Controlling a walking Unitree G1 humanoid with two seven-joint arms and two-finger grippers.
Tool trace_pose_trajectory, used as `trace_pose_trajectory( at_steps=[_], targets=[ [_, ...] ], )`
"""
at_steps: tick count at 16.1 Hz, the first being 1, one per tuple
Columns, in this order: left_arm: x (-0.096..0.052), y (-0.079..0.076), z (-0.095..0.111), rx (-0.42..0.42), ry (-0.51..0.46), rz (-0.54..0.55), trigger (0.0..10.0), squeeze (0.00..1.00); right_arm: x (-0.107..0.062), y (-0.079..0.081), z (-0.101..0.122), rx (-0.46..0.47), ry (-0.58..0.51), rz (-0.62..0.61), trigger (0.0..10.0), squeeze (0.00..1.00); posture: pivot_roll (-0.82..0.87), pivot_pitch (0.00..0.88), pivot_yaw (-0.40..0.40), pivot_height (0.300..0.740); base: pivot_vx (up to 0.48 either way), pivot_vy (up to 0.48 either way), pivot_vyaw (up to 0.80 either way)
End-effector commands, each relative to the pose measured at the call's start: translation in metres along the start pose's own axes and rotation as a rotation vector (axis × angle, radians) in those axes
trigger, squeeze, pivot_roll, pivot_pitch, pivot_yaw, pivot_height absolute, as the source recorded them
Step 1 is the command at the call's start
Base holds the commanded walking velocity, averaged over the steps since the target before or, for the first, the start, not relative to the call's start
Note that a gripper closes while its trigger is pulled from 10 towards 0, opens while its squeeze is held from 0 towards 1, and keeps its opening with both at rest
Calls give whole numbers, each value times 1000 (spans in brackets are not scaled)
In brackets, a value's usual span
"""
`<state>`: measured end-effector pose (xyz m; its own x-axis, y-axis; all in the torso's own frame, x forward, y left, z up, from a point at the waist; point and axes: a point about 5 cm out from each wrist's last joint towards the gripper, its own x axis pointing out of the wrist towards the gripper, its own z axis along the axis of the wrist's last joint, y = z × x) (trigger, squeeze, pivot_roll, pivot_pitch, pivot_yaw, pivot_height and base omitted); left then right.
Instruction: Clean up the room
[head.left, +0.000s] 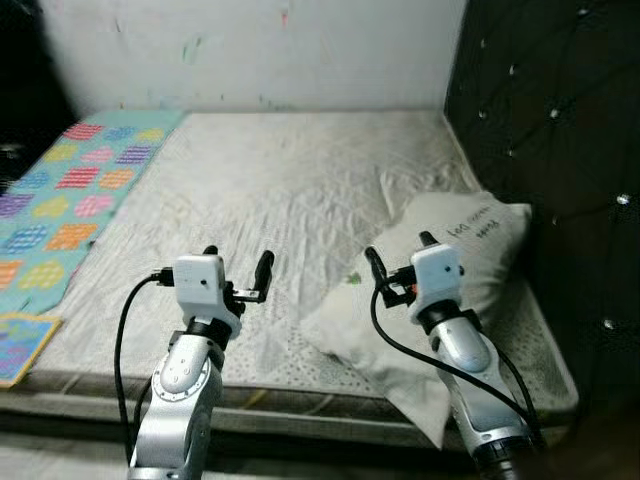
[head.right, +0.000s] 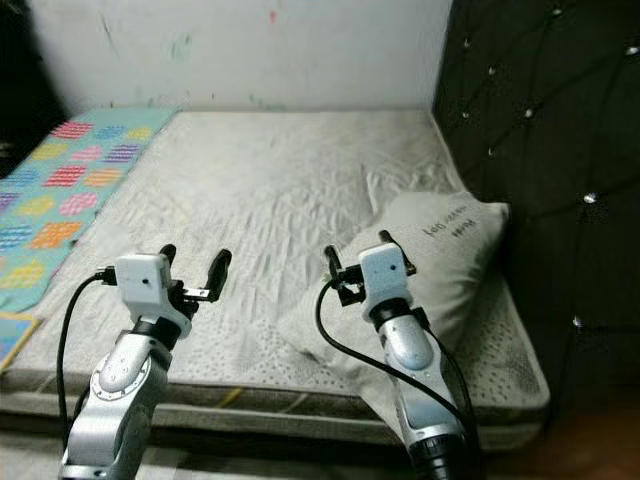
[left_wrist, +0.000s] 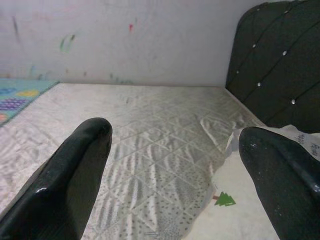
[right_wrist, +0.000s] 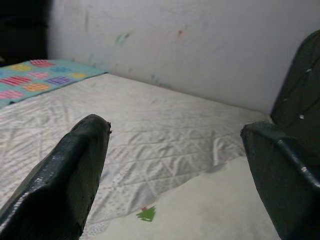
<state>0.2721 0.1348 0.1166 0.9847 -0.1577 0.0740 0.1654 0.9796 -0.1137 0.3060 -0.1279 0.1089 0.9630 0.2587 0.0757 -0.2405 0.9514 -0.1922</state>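
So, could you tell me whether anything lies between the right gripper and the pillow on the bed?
Nothing visible does. The right gripper hangs open just above the near part of the white pillow, with only bare mattress beside it. The left gripper is open too, off to the side.

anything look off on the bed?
The pillow lies askew near the mattress front edge, one corner hanging over it, not squared to the headboard. The colourful blanket is spread flat along the left side. Both grippers, left and right, hover open.

A dark tufted headboard (head.left: 545, 130) stands beside a paint-smudged white wall (head.left: 260, 50).
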Motion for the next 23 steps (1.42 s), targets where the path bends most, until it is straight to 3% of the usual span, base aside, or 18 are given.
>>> trace_pose_trajectory(
  at_steps=[1,6,9,11,17,23],
  targets=[
    [0,5,4,15,-8,16,10000,0,6,3,5,2,-22,2,10000,0,-103,0,86,740,0,0,0],
    [-2,5,1,-3,-22,65,10000,0,7,9,3,-21,-13,94,10000,0,-85,0,15,740,0,0,0],
    [-9,6,-3,-13,-24,117,10000,0,16,14,-1,-40,24,175,10000,0,-29,0,-45,740,0,0,0],
    [-12,13,-6,-4,-15,150,10000,0,21,25,-4,-41,52,235,10000,0,-4,0,-62,740,0,0,0],
    [-12,21,-18,24,17,172,10000,0,33,40,0,-39,16,284,10000,0,5,0,-44,740,0,0,0],
    [-16,22,-33,35,65,158,10000,0,27,48,-11,-28,51,252,10000,0,-36,0,0,740,0,0,0]
  ],
)
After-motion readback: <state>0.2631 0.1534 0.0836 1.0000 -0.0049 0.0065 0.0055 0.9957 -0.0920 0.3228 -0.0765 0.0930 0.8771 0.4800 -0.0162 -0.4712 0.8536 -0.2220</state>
